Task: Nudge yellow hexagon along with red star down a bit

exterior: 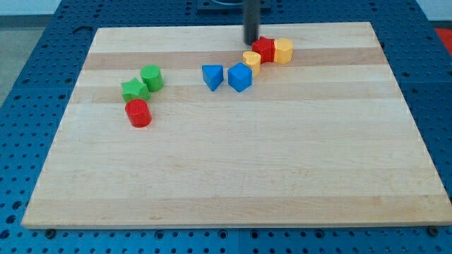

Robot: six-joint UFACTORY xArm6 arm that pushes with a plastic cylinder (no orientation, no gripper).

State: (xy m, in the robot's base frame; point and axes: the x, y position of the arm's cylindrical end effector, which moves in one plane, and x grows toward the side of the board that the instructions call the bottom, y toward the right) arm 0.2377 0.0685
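On the wooden surface (pixel 233 169) I count two yellow, two red, two blue and two green blocks. Far right, the yellow hexagon (pixel 283 51) touches the red star (pixel 264 49). My tip (pixel 251 41), a plain rod with no hand, stands just left of the star.

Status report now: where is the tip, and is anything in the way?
My tip above red star, upper left. Yellow hexagon touching its right. Yellow block crowds below-left.
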